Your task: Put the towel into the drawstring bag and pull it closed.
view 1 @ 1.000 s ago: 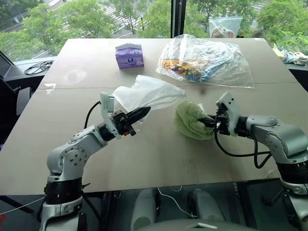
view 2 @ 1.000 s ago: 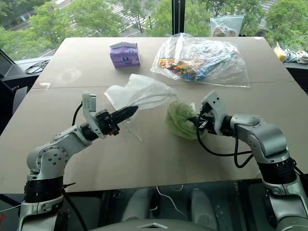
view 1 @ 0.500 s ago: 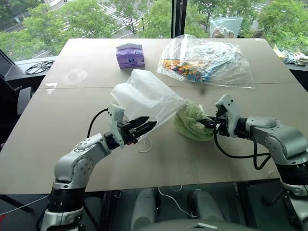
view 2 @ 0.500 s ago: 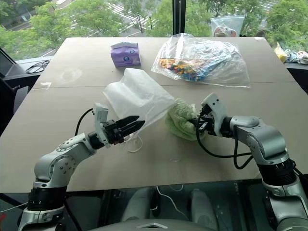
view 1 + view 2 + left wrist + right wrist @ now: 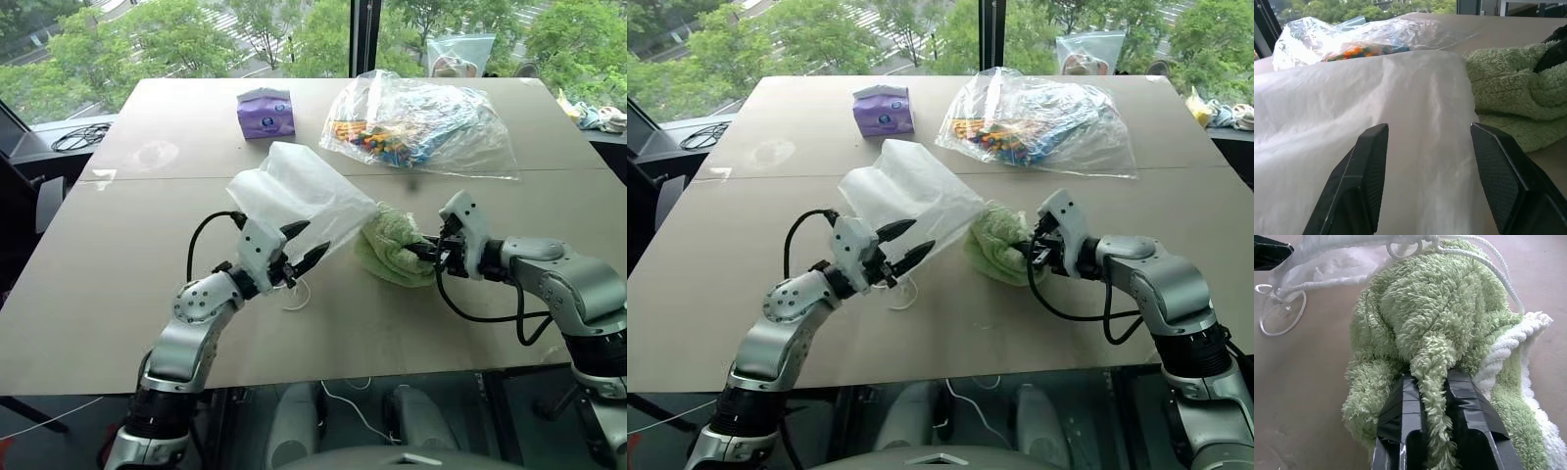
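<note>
1. Now the thin white semi-translucent fabric drawstring bag (image 5: 299, 194) is lying loose on the tan counter (image 5: 118, 264), puffed up, no longer pinched; its thin white cord (image 5: 297, 295) is looping on the counter just under the left gripper.
2. Beside it, touching its right edge, the fluffy green towel (image 5: 394, 245) is sitting bunched and still outside the bag, some cord draped over its top.
3. Compared with a second ago, the left gripper (image 5: 302, 248) is now standing with its black fingers spread apart, having let go of the bag's fabric and rolled over; in the left wrist view the bag's cloth is lying ahead between the open fingers, untouched as far as I can tell.
4. Meanwhile the right gripper (image 5: 1435, 382) is staying pressed together, pinching a fold of the towel.
5. Judging by this, the left gripper is likely re-gripping to find the bag's mouth; until that is opened, the towel cannot go in.
6. Farther back, a small purple tissue pack (image 5: 265, 112) and a large clear plastic bag (image 5: 421, 122) are sitting well apart.
</note>
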`<move>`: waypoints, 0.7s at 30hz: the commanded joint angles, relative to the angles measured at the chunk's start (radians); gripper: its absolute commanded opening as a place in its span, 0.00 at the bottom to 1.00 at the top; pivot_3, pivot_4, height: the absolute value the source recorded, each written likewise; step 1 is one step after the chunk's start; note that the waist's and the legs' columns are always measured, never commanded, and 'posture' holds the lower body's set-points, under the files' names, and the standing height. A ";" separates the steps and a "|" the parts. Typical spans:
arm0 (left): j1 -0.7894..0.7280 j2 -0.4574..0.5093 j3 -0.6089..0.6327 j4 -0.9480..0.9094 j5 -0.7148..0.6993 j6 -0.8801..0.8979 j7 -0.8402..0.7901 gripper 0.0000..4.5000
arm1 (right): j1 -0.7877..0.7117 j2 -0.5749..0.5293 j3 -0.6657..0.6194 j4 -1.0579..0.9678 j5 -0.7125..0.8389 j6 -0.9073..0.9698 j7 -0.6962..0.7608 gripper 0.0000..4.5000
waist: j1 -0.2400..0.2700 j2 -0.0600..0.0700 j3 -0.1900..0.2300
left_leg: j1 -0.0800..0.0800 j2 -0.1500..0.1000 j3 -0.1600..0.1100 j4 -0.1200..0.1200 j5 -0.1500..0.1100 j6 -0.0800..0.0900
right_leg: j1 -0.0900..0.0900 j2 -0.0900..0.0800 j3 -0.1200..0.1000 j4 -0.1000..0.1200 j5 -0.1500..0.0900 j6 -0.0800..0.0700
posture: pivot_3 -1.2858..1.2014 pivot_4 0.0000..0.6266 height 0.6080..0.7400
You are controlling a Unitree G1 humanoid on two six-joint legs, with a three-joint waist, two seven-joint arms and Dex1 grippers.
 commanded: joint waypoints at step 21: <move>-0.044 -0.103 -0.143 0.070 0.731 -0.251 0.486 0.60 | -0.030 -0.018 0.017 -0.020 0.011 -0.008 0.026 0.00 | 0.001 0.000 0.000 | 0.000 -0.001 0.000 0.001 0.000 0.000 | 0.000 0.002 0.000 0.001 0.002 0.004 | 0.52 0.24 1.00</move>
